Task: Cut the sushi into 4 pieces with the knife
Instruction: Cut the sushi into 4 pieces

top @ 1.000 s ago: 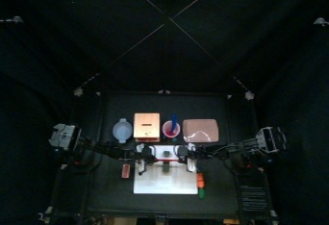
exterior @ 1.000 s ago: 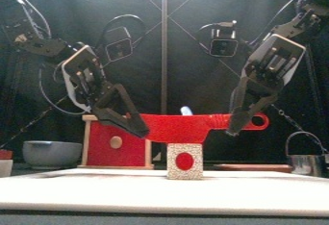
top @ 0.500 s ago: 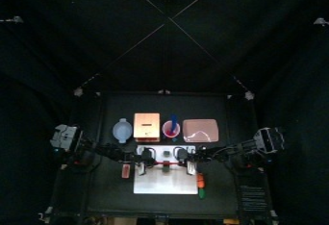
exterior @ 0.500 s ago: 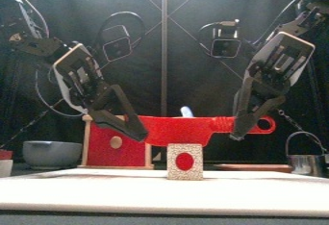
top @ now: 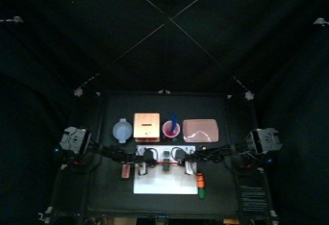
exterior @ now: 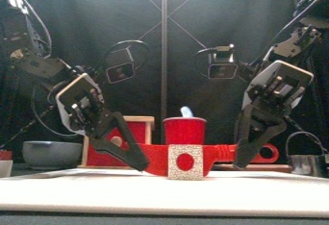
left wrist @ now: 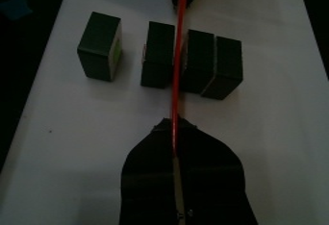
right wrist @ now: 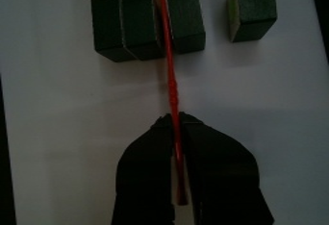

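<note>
red cup (exterior: pixel 184 131): blue toy knife (exterior: pixel 188 112) upright inside | same back row: blue-grey bowl (exterior: pixel 49 153) (contents unreadable), pale wooden box with red drawer front (top: pixel 146 125), flat pink tray (top: pixel 202 130) | dark green toy sushi roll (left wrist: pixel 206 63) on white cutting board (top: pixel 164 181), one end block (left wrist: pixel 102 46) split off | red toy knife (exterior: pixel 221 154) blade in seam mid-roll | left gripper (left wrist: pixel 176 137), right gripper (right wrist: pixel 171 133) each clamped on a knife end

- In the front view light falls from above. The white cutting board (exterior: pixel 77 175) below the red knife (exterior: pixel 221 154) glows pale, while the curtain behind the knife is black.
- The top view is very dim. Dark curtains fill most of it, and the board (top: pixel 164 179) just under the knife is the largest bright patch.
- In both wrist views the board (left wrist: pixel 52 94) on either side of the knife (left wrist: pixel 179 65) is dim grey, with soft shadows. The sushi blocks (left wrist: pixel 100 46) beside it read as dark, flat shapes.
</note>
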Action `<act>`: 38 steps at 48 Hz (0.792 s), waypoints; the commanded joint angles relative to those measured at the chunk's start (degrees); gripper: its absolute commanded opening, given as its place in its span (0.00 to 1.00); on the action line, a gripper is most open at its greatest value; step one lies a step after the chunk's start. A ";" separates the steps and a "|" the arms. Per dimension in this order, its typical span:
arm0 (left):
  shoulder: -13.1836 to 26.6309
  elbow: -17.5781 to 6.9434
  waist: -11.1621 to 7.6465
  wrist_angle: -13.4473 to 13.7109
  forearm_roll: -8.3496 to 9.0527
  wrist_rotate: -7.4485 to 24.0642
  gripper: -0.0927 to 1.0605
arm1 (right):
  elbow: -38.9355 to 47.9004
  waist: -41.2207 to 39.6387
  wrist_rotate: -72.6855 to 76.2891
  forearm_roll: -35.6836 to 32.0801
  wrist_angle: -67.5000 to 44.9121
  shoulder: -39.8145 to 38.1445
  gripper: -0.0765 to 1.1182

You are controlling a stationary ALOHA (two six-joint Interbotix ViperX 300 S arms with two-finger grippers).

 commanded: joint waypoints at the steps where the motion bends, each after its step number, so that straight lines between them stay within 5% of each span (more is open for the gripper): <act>1: 1.58 -1.32 0.97 0.35 -0.70 0.00 0.18 | -0.97 -0.35 0.09 0.26 -0.62 1.32 0.20; 13: 1.23 -1.41 3.16 0.35 -0.62 0.00 0.18 | -1.41 -0.26 0.09 -0.09 -0.53 0.97 0.20; 29: 0.35 -1.85 -1.58 1.49 -2.20 -0.44 0.18 | -3.78 1.67 0.09 0.26 0.09 0.88 0.20; 38: -2.81 -2.37 -1.93 2.81 -2.29 -0.09 0.18 | -4.04 1.58 0.18 0.26 0.62 -1.14 0.20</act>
